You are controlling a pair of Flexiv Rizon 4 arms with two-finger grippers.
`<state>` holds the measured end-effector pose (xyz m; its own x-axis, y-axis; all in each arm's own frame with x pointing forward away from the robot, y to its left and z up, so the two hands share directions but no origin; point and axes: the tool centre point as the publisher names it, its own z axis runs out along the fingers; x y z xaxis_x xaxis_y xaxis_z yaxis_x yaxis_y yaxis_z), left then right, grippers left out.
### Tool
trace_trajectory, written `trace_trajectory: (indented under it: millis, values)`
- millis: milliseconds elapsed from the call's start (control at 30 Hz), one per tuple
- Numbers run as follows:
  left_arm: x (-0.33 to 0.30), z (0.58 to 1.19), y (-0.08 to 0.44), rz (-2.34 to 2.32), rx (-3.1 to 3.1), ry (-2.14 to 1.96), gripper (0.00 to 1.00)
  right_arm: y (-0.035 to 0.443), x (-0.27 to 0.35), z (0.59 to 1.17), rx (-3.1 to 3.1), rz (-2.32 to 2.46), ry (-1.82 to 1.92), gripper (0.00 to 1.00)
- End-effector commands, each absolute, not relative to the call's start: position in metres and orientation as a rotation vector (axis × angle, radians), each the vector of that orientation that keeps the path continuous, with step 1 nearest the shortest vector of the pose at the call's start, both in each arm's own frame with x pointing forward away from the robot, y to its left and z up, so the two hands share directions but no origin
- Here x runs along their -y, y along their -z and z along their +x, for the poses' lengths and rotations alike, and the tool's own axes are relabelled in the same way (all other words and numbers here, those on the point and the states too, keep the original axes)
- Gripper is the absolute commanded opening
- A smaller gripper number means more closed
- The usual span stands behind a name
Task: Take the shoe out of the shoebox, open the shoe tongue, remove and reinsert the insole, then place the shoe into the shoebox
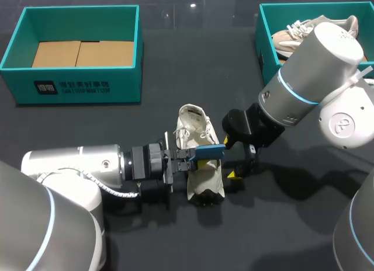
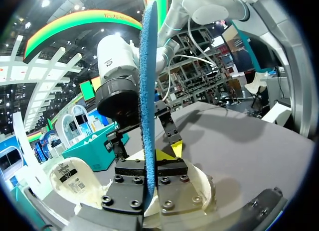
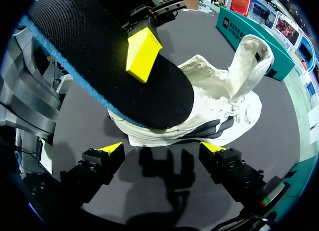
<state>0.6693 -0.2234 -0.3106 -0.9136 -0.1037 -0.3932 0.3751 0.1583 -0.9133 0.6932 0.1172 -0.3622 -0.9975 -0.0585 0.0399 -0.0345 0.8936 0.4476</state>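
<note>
A white shoe (image 1: 200,166) lies on the dark table between my two arms, its tongue pulled up. My left gripper (image 1: 190,157) comes in from the left and is shut on a blue-edged insole (image 1: 208,151), holding it just above the shoe. In the left wrist view the insole (image 2: 148,81) stands edge-on between the fingers (image 2: 149,157). In the right wrist view the insole (image 3: 109,66) shows its black top, with the shoe (image 3: 224,106) under it. My right gripper (image 1: 235,161) (image 3: 162,149) is open beside the shoe's right side, with nothing between its fingers.
A teal shoebox (image 1: 73,84) with a cardboard liner stands at the back left. Another teal box (image 1: 264,43) at the back right holds a second shoe (image 1: 298,34), partly hidden by my right arm.
</note>
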Motion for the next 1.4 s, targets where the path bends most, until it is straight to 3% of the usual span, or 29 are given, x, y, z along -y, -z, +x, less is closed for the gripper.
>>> trace_trajectory:
  millis: [33,1000,1033,1067,1400]
  values:
    - [0.224,0.676,0.322,0.262,-2.076,1.821,0.00,0.363,-0.117,0.692,3.008,0.075,0.709,1.00]
    - [0.220,0.686,0.341,0.328,-2.092,1.700,0.00,0.363,-0.117,0.692,3.008,0.075,0.709,1.00]
    - [0.221,0.685,0.340,0.330,-2.090,1.701,0.20,0.363,-0.117,0.692,3.008,0.075,0.709,1.00]
    - [0.221,0.684,0.339,0.331,-2.089,1.702,0.29,0.363,-0.117,0.692,3.008,0.075,0.709,1.00]
    - [0.227,0.673,0.317,0.361,-2.042,1.686,0.40,0.363,-0.117,0.692,3.008,0.075,0.709,1.00]
